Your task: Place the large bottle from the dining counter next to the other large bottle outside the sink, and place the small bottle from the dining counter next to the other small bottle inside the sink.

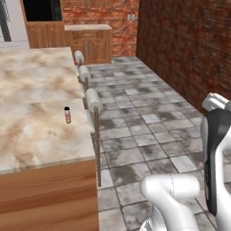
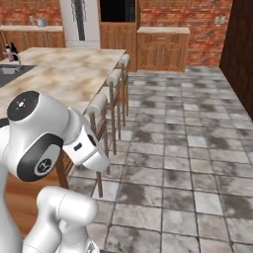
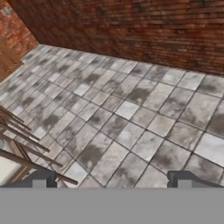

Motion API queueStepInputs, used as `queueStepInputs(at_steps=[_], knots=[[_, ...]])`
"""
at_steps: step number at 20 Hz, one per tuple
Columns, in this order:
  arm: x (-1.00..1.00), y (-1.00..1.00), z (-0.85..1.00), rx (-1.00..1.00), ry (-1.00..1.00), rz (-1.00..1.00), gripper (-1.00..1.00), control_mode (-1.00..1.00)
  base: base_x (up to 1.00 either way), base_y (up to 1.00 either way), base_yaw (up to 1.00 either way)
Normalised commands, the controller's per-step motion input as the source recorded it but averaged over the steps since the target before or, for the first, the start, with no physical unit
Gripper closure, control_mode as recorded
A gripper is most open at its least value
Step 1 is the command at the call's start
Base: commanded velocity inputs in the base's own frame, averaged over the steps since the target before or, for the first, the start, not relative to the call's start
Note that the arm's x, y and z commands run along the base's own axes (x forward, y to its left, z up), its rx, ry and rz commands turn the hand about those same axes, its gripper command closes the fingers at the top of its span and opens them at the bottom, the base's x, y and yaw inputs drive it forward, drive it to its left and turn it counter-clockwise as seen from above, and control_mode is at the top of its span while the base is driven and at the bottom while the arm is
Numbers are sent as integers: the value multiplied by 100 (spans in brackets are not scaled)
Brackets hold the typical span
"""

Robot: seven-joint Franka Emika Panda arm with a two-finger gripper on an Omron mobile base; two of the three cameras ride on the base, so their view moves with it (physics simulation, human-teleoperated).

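Left base view — small bottle upright on dining counter

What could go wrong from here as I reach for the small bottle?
The small bottle stands upright near the dining counter's edge, so a sideways nudge could tip it or roll it off. The stools line that same edge, and the arm might clip them swinging in. The open gripper currently faces the floor tiles, away from the counter, so it needs a wide swing to get there.
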Motion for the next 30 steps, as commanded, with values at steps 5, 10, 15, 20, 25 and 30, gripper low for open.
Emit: queueStepInputs(at_steps=[5,10,15,20,25,30], knots=[[0,0,0,0,0,0,-100,100,0,1,25],[0,0,0,0,0,0,-100,100,0,0,25],[0,0,0,0,0,0,-100,100,-1,0,25],[0,0,0,0,0,0,-100,100,-23,-9,24],[0,0,0,0,0,0,-100,100,-49,-34,19],[0,0,0,0,0,0,-100,100,-40,-38,20]])
